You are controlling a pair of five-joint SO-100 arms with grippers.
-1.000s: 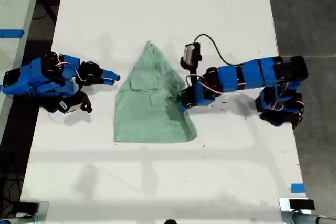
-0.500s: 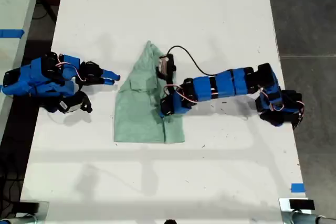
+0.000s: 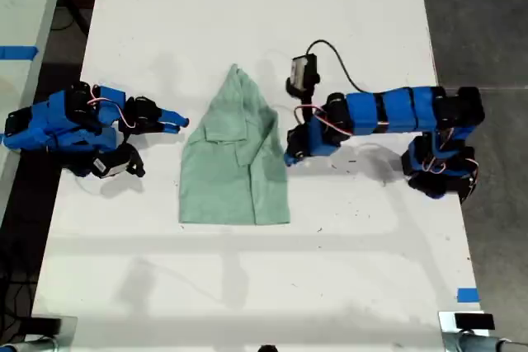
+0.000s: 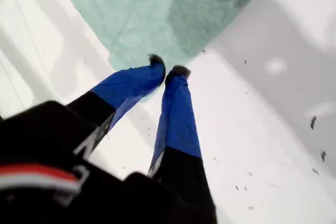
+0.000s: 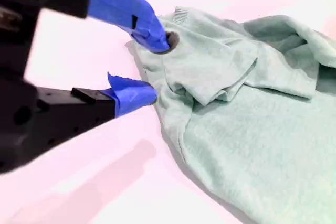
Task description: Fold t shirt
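The pale mint-green t shirt (image 3: 235, 166) lies flat in the middle of the white table (image 3: 247, 22), pointed end away from the camera and straight hem nearer. Its edge on the exterior view's right is folded over. My first gripper (image 3: 290, 154) sits just off that edge, reaching in from the exterior view's right. In its wrist view its tips (image 4: 167, 69) meet, shut on nothing, with the t shirt (image 4: 173, 9) just beyond. My second gripper (image 3: 180, 123) rests at the exterior view's left. It (image 5: 151, 69) is open beside the t shirt (image 5: 247, 103), both tips clear of the cloth.
A black cable (image 3: 334, 59) loops above the first arm. Blue tape (image 3: 467, 294) marks the table at the exterior view's lower right. A second table (image 3: 21, 6) stands at the exterior view's left, and dark floor (image 3: 478, 22) lies beyond the table's edge at its right.
The first gripper carried the shirt's edge over toward the exterior view's left, let go and drew back. The shirt is now narrower. The second arm has not moved.
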